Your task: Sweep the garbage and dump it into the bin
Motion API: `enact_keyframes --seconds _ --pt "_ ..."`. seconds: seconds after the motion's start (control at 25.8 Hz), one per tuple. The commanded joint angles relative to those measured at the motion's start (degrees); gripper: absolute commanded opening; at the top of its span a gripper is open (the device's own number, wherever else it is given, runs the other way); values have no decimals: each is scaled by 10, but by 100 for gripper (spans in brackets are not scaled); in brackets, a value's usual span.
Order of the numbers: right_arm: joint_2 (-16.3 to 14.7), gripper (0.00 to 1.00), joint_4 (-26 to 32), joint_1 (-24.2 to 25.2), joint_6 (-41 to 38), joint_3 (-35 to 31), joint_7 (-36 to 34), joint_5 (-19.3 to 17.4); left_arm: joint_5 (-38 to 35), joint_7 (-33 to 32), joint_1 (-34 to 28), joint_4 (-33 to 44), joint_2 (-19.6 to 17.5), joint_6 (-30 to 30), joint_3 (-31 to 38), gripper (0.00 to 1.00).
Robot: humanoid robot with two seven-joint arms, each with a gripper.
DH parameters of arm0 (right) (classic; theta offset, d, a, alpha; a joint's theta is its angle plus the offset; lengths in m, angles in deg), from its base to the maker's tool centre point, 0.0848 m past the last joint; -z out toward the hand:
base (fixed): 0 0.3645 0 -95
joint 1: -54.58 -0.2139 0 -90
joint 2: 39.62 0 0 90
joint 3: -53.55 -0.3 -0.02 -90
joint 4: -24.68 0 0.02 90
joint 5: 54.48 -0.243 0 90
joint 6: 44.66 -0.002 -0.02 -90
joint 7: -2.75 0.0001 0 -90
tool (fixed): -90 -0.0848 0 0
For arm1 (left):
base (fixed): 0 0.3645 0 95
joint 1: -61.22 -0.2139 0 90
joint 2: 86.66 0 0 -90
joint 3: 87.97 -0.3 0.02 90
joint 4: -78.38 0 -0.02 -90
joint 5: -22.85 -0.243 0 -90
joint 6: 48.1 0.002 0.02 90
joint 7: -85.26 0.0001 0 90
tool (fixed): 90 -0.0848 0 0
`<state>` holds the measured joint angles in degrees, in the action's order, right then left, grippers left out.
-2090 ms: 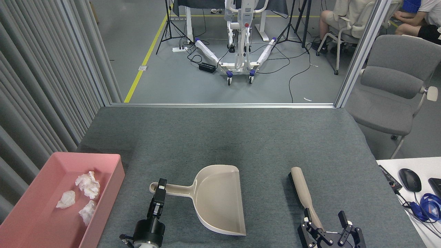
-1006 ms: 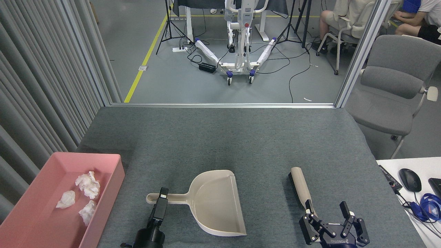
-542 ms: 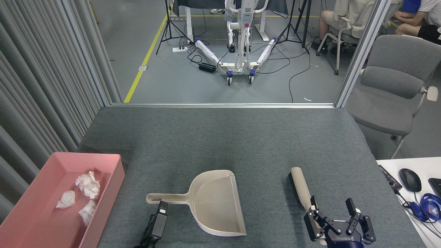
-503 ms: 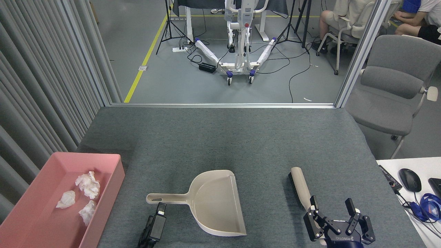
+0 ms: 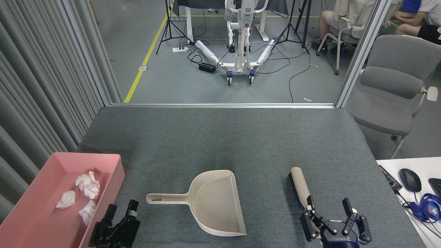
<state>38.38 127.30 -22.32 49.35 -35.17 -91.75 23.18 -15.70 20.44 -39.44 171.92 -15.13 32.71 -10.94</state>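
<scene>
Three white tissue wads, the garbage, lie inside the pink bin at the table's left front. The beige dustpan rests flat on the grey table, its handle pointing left, with nothing in it. My left gripper stands open below and left of the handle's end, apart from it. A beige brush lies to the right. My right gripper is open at the brush's near end, its left finger beside the handle, nothing clamped.
A grey chair stands past the table's right edge. A white side table with a mouse and cables sits at the right front. A grey curtain walls the left side.
My left gripper let go of the dustpan handle, drew back toward the lower left and opened. The dustpan settled flat. My right gripper stayed open at the brush's end.
</scene>
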Motion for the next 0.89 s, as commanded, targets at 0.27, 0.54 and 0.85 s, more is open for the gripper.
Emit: enact_keyframes --seconds 0.27,0.54,0.85 --pt "-9 98 -16 -13 -2 -22 -5 -4 -113 -76 11 45 -50 -27 63 99" --pt "-9 98 -52 -60 -8 -15 -5 -5 -147 -128 23 44 -50 -57 102 99" --pt "-6 98 -52 -56 -10 -12 -3 -4 -178 -138 28 43 -63 -61 121 99"
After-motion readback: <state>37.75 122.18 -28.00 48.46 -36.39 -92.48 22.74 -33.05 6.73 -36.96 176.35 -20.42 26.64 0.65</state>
